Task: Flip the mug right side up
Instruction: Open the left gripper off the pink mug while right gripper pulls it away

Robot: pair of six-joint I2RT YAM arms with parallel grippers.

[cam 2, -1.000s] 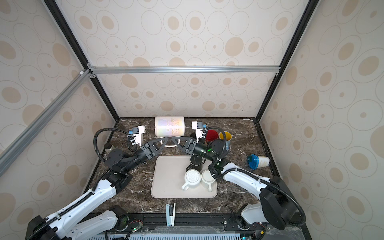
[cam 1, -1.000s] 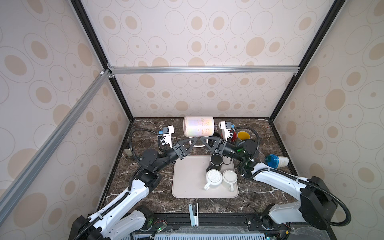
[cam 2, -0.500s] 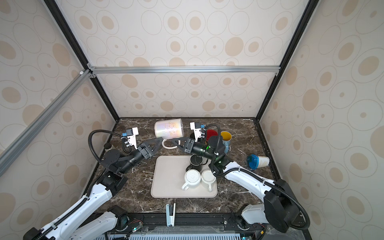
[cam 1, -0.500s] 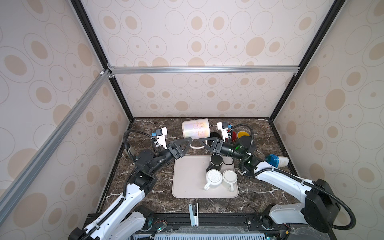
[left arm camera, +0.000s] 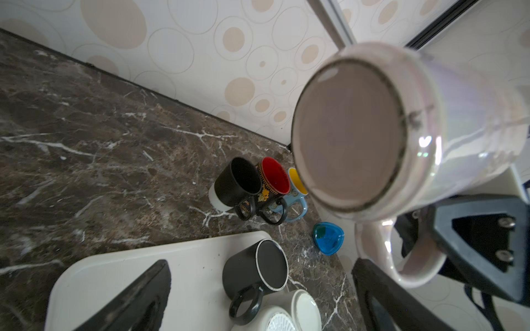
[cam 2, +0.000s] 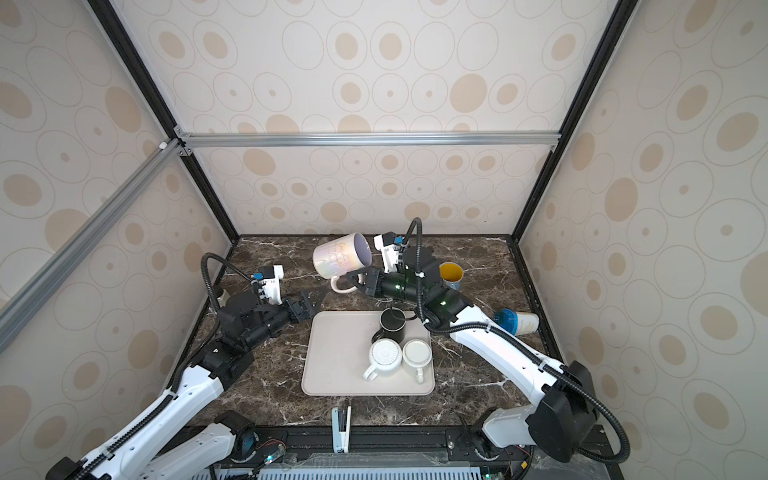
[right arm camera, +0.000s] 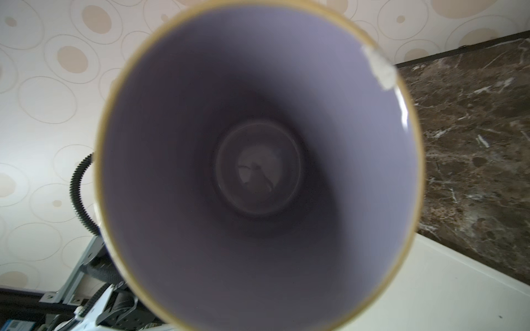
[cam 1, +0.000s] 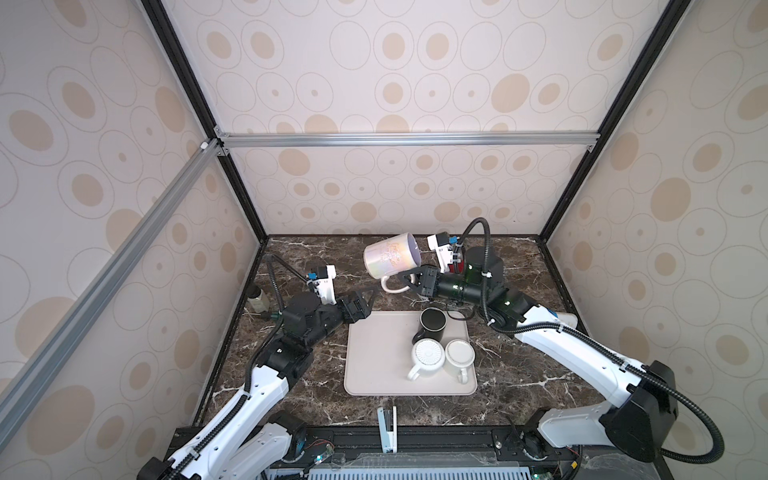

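The pearly mug (cam 1: 391,259) (cam 2: 340,259) hangs in the air above the back of the table (cam 1: 299,374), just behind the beige tray (cam 1: 374,365). It lies almost on its side. Its lilac mouth is tipped a little upward toward the right arm, its flat base (left arm camera: 347,137) faces the left arm, and its handle (cam 1: 392,286) points down.

The right fingers (cam 1: 413,275) (cam 2: 359,276) are pinched tight on that handle and carry the whole mug. The right wrist view looks straight into the mug's lilac inside (right arm camera: 258,166).

The left fingers (cam 1: 365,297) (cam 2: 311,297) are spread wide and hold nothing. They hover well above the tray's far left corner, a short way from the mug.

On the tray a black mug (cam 1: 432,326) stands next to two white mugs (cam 1: 428,356) (cam 1: 459,355), which are turned bottom up and touch each other.

Against the back wall, behind the right arm, a black mug (left arm camera: 238,183), a red-lined mug (left arm camera: 274,174) and a yellow-lined mug (left arm camera: 296,179) stand upright in a close row. A cup with a blue lid (cam 2: 517,322) lies on its side at the right.
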